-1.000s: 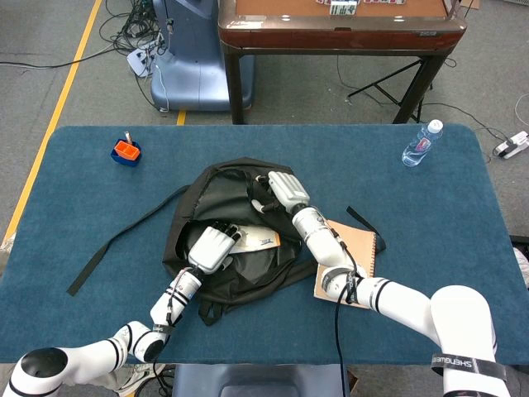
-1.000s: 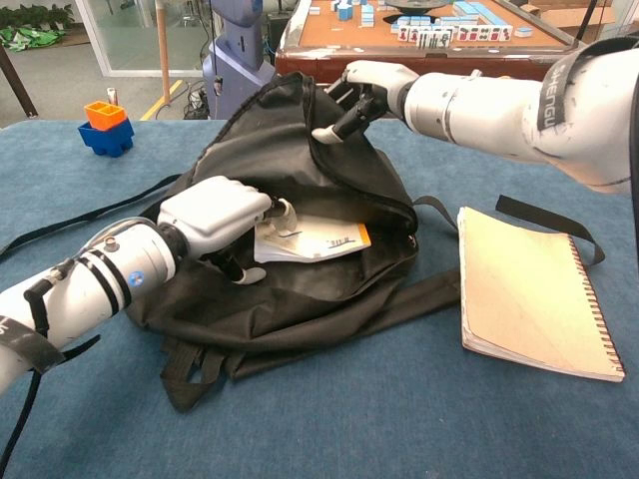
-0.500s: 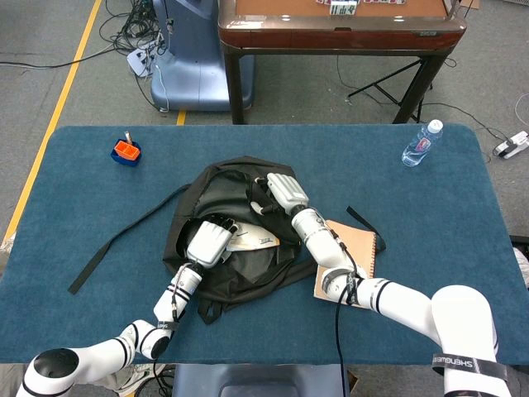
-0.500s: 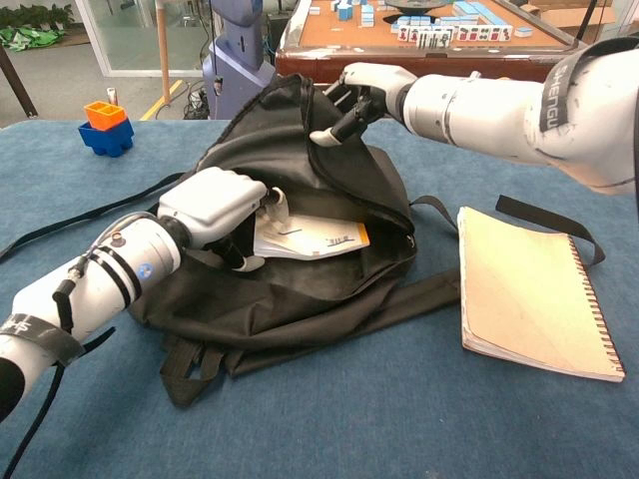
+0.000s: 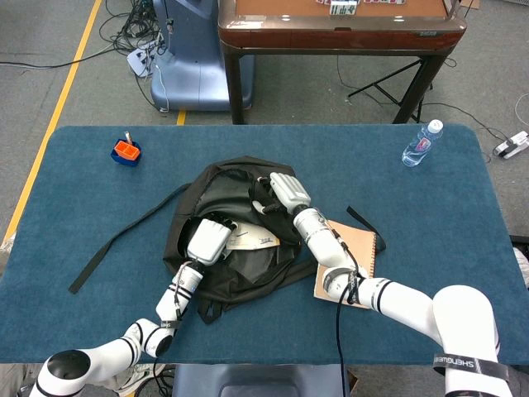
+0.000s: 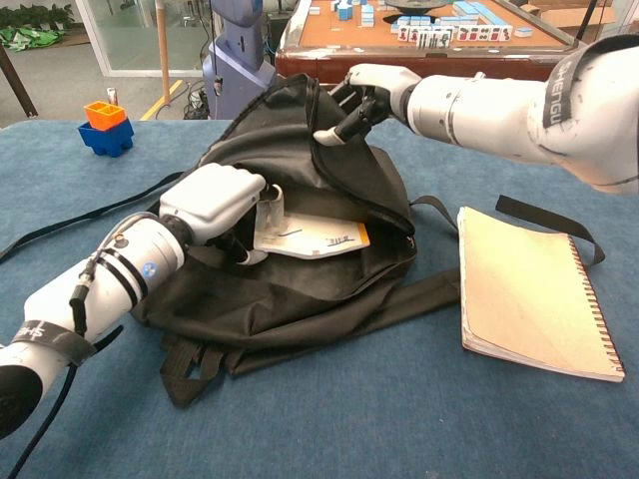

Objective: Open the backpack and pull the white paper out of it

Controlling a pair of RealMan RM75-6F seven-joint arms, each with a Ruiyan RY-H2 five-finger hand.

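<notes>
A black backpack [image 5: 223, 248] [image 6: 319, 289] lies open in the middle of the blue table. My right hand [image 5: 282, 192] [image 6: 365, 92] grips the upper flap of the opening and holds it lifted. White paper [image 5: 252, 241] [image 6: 312, 238] with an orange corner lies inside the opening. My left hand [image 5: 207, 241] [image 6: 214, 200] sits at the paper's left end, fingers curled over its edge; in the chest view the white fingertips bend down onto the paper.
A tan spiral notebook [image 5: 354, 256] [image 6: 527, 291] lies right of the backpack. A loose black strap [image 5: 116, 244] trails left. An orange-and-blue holder [image 5: 126, 152] [image 6: 104, 124] stands far left, a water bottle [image 5: 421, 144] far right. A mahjong table [image 5: 339, 25] stands beyond.
My left hand has slid a little up and toward the bag's left side, and its fingertips now bend down onto the paper's left end. The right hand keeps holding the flap.
</notes>
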